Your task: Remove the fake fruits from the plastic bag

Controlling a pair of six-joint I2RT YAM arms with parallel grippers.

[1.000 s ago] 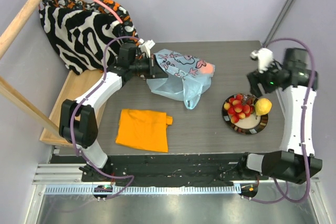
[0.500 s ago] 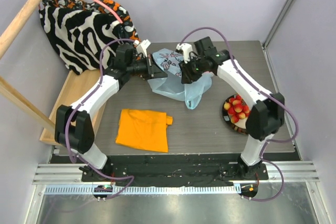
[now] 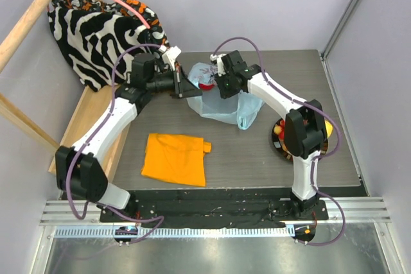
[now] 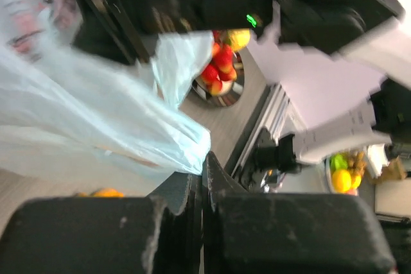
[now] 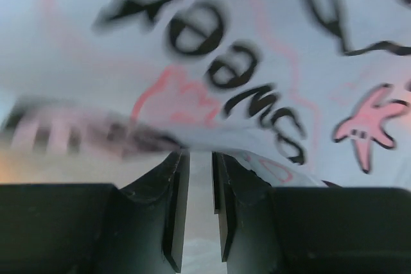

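Observation:
The pale blue plastic bag (image 3: 221,104) with a pink cartoon print lies at the table's back centre. My left gripper (image 3: 180,86) is shut on its left edge; in the left wrist view the film (image 4: 128,133) runs out from between the shut fingertips (image 4: 204,172). My right gripper (image 3: 216,85) is at the bag's top, jaws nearly together with printed film (image 5: 212,75) bunched at the tips (image 5: 200,156). A red fruit (image 3: 207,84) shows at the bag's mouth between the grippers. Small red-and-yellow apples and a lemon (image 3: 328,129) lie on the plate (image 3: 277,140).
An orange folded cloth (image 3: 174,157) lies at the front left. A zebra-striped cloth (image 3: 96,36) hangs over the wooden frame (image 3: 32,14) at the back left. My right arm's elbow (image 3: 302,129) covers most of the plate.
The right arm swung from above the plate to the bag and its jaws narrowed. The bag's top got pulled up and left, and a red fruit now shows. The left gripper stays shut.

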